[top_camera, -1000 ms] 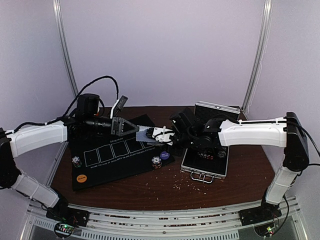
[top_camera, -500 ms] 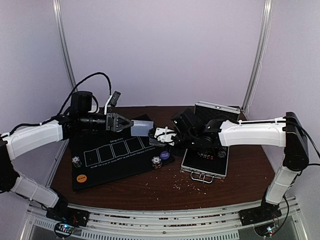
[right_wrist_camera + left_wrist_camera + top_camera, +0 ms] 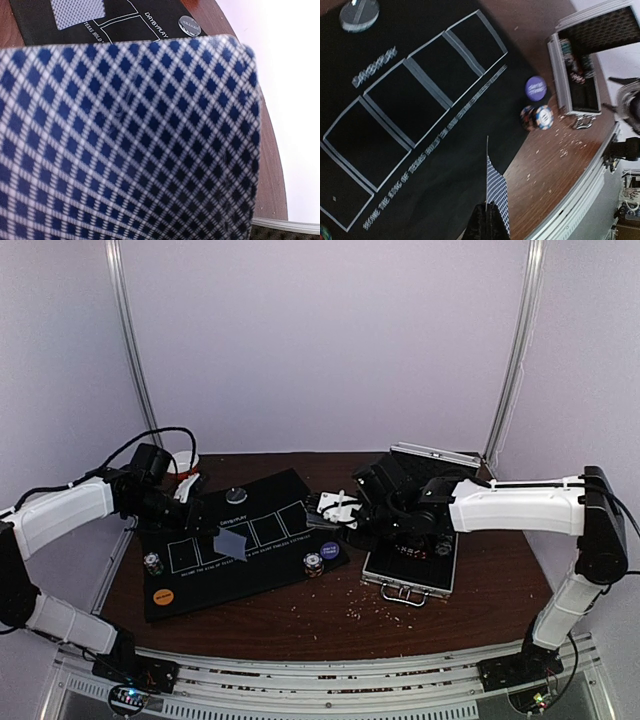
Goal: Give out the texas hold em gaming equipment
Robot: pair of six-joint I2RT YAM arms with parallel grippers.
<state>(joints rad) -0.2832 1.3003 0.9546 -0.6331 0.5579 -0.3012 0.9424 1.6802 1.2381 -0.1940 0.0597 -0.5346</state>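
Observation:
My left gripper point(image 3: 487, 222) is shut on one grey-blue-backed playing card point(image 3: 497, 192), seen edge-on above the black mat point(image 3: 395, 165). In the top view this card point(image 3: 232, 542) hangs over the mat's middle boxes, just off the left gripper point(image 3: 212, 528). My right gripper point(image 3: 328, 510) is shut on the deck of cards point(image 3: 322, 506) between the mat and the case. The deck's top card back point(image 3: 125, 140) fills the right wrist view and hides the fingers. Chip stacks point(image 3: 152, 562) point(image 3: 313, 564), a purple button point(image 3: 330, 551), an orange button point(image 3: 160, 594) and a grey button point(image 3: 236, 496) sit on the mat.
The open silver case point(image 3: 410, 580) lies right of the mat, with chips inside point(image 3: 575, 65). An orange-and-white bowl point(image 3: 183, 462) stands at the back left behind my left wrist. Crumbs are scattered on the brown table point(image 3: 370, 615) near the front.
My left gripper has drawn one card away from the deck, swung left and come down over the mat. The right gripper has stayed by the case with the deck.

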